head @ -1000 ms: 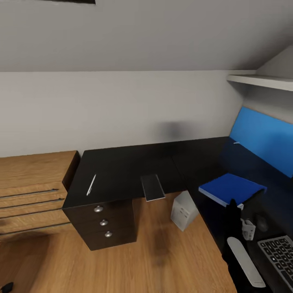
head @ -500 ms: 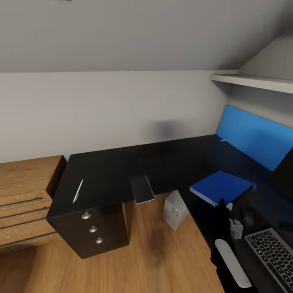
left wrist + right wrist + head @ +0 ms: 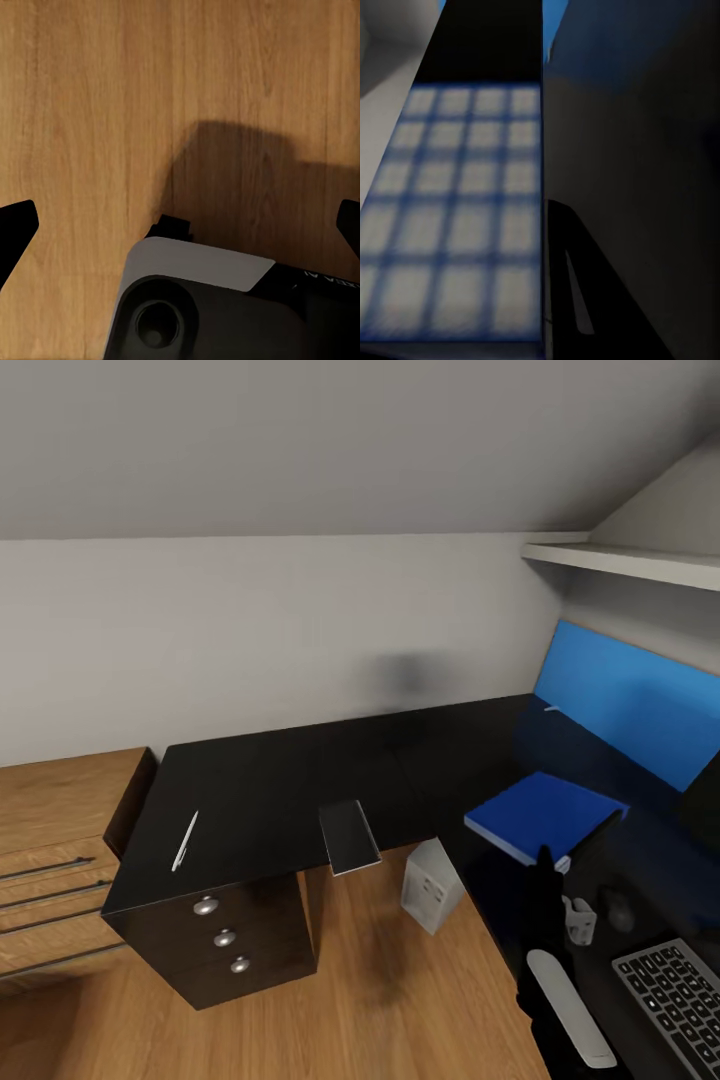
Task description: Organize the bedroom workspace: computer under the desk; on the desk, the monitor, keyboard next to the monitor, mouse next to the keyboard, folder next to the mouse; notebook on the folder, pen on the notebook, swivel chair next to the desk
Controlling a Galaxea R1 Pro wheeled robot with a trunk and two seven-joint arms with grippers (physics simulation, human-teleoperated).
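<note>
The black L-shaped desk (image 3: 270, 785) fills the middle of the head view. A thin white pen (image 3: 185, 840) lies near its left end. The dark notebook (image 3: 349, 837) juts over the desk's front edge. Just above the right wing is the bright blue folder (image 3: 545, 816), with the small black mouse (image 3: 620, 909) and the keyboard (image 3: 676, 990) nearer me. The white computer (image 3: 432, 885) stands on the floor in the desk's inner corner. A black edge at far right looks like the monitor (image 3: 706, 800). My right gripper (image 3: 544, 880) holds the folder by its near corner. My left gripper (image 3: 180, 225) hangs open over the floor. The swivel chair is out of view.
A light wooden drawer cabinet (image 3: 55, 830) adjoins the desk's left end. A blue wall panel (image 3: 625, 705) backs the right wing under a white shelf (image 3: 630, 565). Black drawers with silver knobs (image 3: 224, 937) sit under the left end. Wooden floor (image 3: 380, 1000) lies in front.
The whole picture has shifted left, so the camera has turned right a little. Pen, notebook and computer keep their places; the folder has risen a little. My right arm holds about the same pose.
</note>
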